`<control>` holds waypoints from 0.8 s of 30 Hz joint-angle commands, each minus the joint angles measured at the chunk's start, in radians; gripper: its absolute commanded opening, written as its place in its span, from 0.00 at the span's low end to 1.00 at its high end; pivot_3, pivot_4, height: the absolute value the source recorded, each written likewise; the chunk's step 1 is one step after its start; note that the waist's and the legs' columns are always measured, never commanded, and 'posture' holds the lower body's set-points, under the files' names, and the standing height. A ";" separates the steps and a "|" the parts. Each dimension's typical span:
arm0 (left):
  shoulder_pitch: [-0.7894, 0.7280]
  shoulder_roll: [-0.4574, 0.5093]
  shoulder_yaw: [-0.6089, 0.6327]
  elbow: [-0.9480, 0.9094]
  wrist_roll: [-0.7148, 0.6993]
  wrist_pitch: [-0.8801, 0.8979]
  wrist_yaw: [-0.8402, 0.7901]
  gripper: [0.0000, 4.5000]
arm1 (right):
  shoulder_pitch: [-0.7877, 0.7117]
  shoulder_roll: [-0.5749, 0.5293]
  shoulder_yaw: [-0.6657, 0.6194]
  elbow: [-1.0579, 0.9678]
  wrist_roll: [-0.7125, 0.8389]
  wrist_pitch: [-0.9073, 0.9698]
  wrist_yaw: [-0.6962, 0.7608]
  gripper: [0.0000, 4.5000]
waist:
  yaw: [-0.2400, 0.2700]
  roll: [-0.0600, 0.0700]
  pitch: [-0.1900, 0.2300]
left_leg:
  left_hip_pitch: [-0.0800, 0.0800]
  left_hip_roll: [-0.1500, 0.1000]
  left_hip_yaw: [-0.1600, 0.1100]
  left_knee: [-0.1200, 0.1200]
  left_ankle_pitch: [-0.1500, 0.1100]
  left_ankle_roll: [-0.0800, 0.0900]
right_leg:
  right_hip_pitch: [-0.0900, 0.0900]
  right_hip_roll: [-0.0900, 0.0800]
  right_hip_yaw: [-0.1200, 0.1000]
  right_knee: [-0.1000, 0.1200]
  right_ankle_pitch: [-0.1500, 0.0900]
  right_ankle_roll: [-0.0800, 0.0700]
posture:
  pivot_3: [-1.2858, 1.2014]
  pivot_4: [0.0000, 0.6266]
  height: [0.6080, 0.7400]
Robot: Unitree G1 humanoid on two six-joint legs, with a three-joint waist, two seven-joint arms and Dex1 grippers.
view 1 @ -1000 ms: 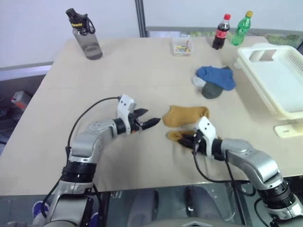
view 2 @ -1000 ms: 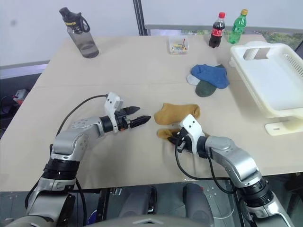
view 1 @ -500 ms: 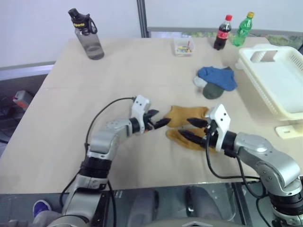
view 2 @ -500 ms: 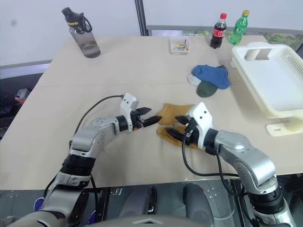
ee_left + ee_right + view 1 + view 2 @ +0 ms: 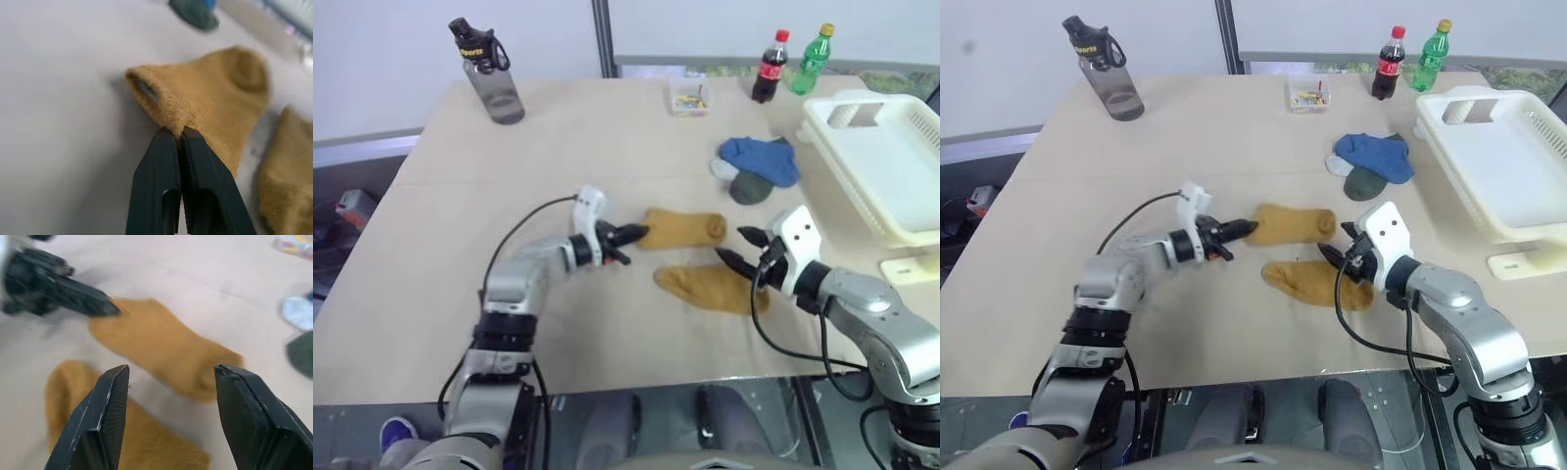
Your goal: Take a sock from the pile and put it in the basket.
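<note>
Shut the left gripper point(image 5: 631, 235) since a second ago, from wide open down to a pinch on the sock point(image 5: 683, 227). Raised the right gripper point(image 5: 732, 245) off the second mustard sock point(image 5: 710, 287) over the same second and spread its jaws wider.

Seen from the head cameras: held the sock by its open cuff end, with the rest of it lying flat on the table point(image 5: 558, 147) near the middle. Kept the second mustard sock flat just beside it, on the side nearer the robot, the two apart. Hung the right gripper, jaws apart and gripping nothing, above the toe end of the second mustard sock. Left the pile point(image 5: 759, 166) of blue, pale grey and dark grey socks farther back and to the right, well apart from both grippers. Stood the basket point(image 5: 822, 117) at the table's right edge, beyond the pile, with no sock inside.

Seen from the left wrist: pressed both black fingers together on a fold of mustard knit at the cuff, beside the cuff's open mouth.

Seen from the right wrist: spread the fingers point(image 5: 110, 406) wide with bare air between them, above both mustard socks, with the left gripper's closed tips touching the far sock's end.
</note>
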 commanded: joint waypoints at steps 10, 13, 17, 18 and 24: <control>-0.367 0.418 -0.022 -0.112 -0.221 0.537 -0.164 0.00 | -0.009 0.037 -0.044 -0.009 -0.020 -0.056 -0.021 0.63 | 0.005 -0.005 0.004 | -0.002 -0.001 -0.002 0.000 0.000 0.000 | 0.000 0.000 -0.002 -0.001 0.000 0.001 | 0.52 0.24 1.00; -0.411 0.342 -0.143 -0.135 -0.180 0.559 -0.113 0.00 | -0.006 0.035 -0.058 -0.014 -0.024 -0.053 -0.031 0.63 | 0.008 -0.004 0.003 | 0.001 -0.003 -0.002 0.000 0.000 0.000 | 0.003 -0.003 -0.001 -0.002 -0.001 0.002 | 0.52 0.24 1.00; -0.373 0.158 -0.286 -0.126 -0.092 0.478 -0.018 0.00 | 0.010 0.032 -0.083 -0.037 -0.027 -0.036 -0.054 0.63 | 0.008 -0.005 0.004 | 0.000 -0.002 0.001 0.001 0.000 0.000 | 0.003 -0.002 -0.002 -0.001 -0.001 0.002 | 0.52 0.24 1.00; -0.349 0.091 -0.326 -0.081 -0.050 0.427 0.020 0.08 | 0.024 0.032 -0.094 -0.053 -0.026 -0.026 -0.064 0.63 | 0.006 -0.005 0.004 | 0.000 -0.002 0.001 0.001 0.000 0.000 | 0.003 -0.002 -0.002 -0.001 -0.001 0.002 | 0.52 0.24 1.00; -0.272 -0.110 -0.264 -0.003 0.012 0.243 0.127 0.47 | 0.076 0.044 -0.131 -0.139 0.013 0.064 -0.115 0.63 | -0.002 -0.005 0.004 | -0.001 -0.002 0.001 0.000 0.000 0.000 | 0.000 -0.001 0.001 0.000 -0.001 0.002 | 0.52 0.24 1.00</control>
